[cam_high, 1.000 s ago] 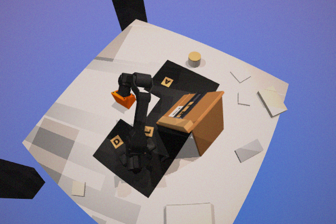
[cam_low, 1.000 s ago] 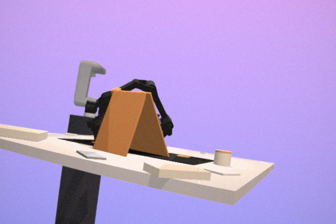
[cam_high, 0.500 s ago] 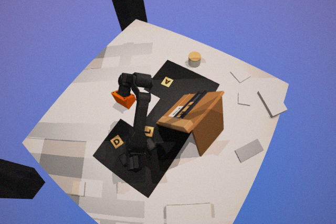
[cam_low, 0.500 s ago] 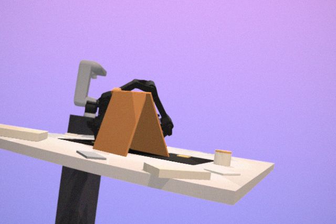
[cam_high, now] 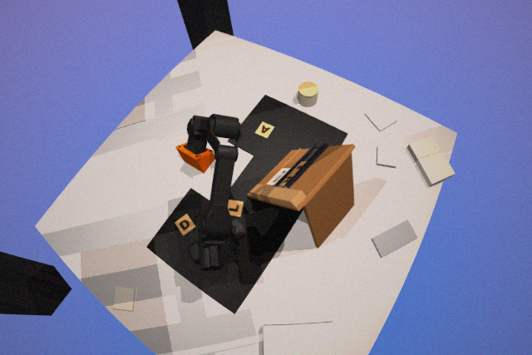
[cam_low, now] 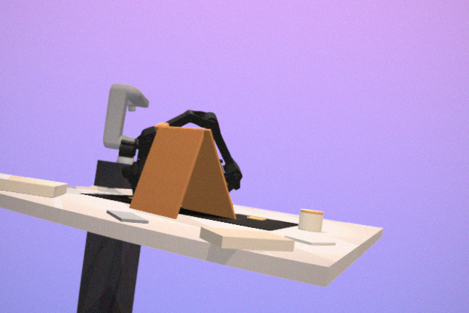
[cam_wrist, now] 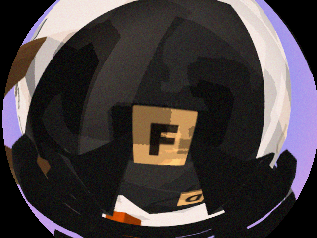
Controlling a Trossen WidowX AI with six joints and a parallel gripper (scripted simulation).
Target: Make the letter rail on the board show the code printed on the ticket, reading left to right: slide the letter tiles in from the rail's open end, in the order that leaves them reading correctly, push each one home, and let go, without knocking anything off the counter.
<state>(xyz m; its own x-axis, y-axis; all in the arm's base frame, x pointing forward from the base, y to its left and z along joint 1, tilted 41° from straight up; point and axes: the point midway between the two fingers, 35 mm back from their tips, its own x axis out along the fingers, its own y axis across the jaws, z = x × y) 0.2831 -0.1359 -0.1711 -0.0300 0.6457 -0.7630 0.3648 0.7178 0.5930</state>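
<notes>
My gripper is shut on the F tile, low over the dark mat; its fingers stand on either side of the tile. The D tile lies on the mat at the left. The L tile lies beside the arm. The A tile lies on the far part of the mat. The brown tent-shaped board carries a dark rail with tan marks inside and a white ticket. Its print is unreadable.
The arm's orange base stands left of the board. A round tub stands beyond the mat. A cream block and a grey slab lie near the counter edge.
</notes>
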